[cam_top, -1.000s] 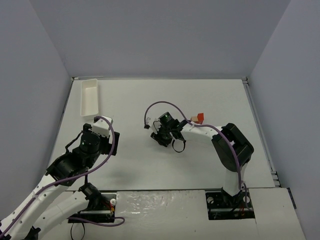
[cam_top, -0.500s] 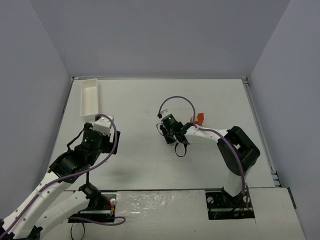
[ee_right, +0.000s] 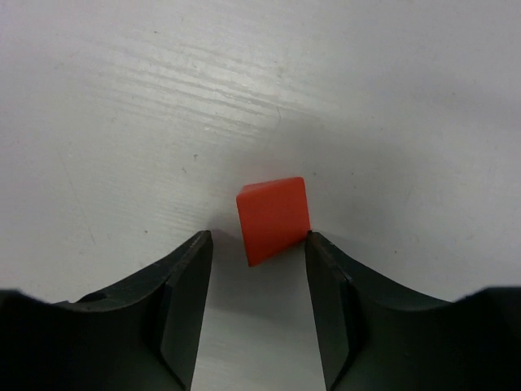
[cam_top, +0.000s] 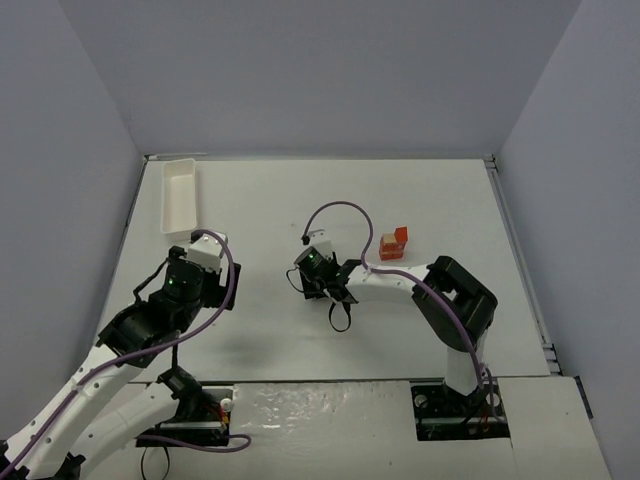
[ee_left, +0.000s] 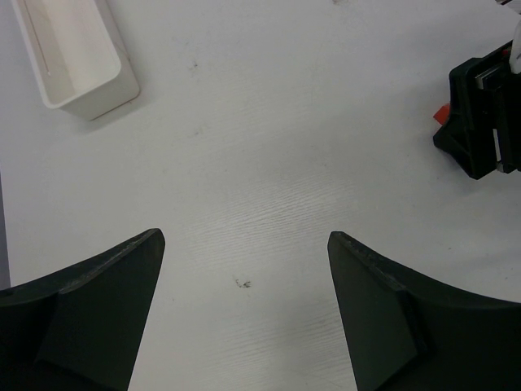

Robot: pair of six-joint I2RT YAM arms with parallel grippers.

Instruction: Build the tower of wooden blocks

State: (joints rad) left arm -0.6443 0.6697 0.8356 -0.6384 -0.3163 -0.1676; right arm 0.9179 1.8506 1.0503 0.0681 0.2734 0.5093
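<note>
Red and matte, a small sharp-edged cube sits on the white tabletop, whose surface shows fine wood grain and a few dark specks. My right claw straddles it, its black, flat-faced fingers parted a little wider than the cube. One finger touches the cube's edge and a gap shows at the other, so nothing is gripped. The wood block tower, red cubes with a tan piece, stands apart from that claw, off to the right. My left claw gapes wide and holds nothing, near the long white rectangular tray.
</note>
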